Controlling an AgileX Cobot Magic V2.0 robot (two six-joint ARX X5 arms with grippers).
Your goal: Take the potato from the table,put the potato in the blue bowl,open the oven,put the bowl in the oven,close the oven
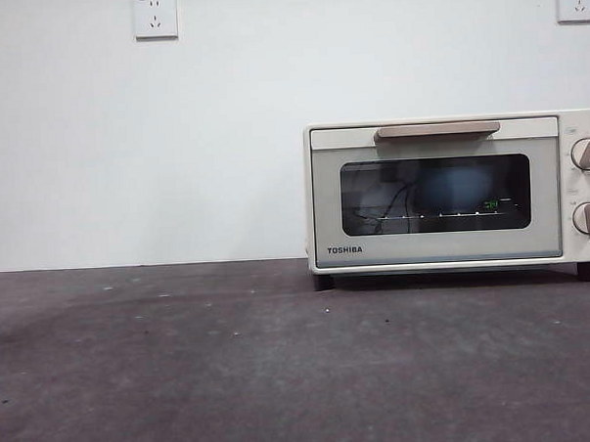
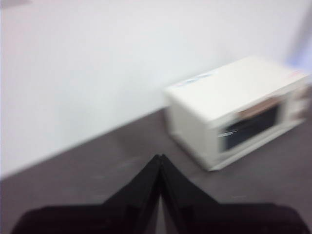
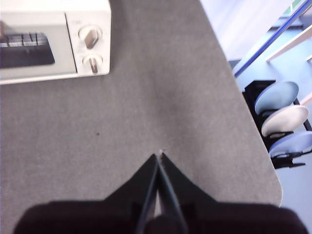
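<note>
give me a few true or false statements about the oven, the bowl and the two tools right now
1. The cream-white boxy toaster oven has its door closed. True.
2. A round blue bowl shows dimly behind the oven's dark glass window. True.
3. The left tool grips the oven's beige bar handle. False: it is shut on nothing, well away from the oven over the dark grey speckled table.
4. The right tool is wide open. False: its jaws meet at the tips, holding nothing.
5. An orange-brown potato lies on the table before the oven. False: no potato shows on the table in any view.
</note>
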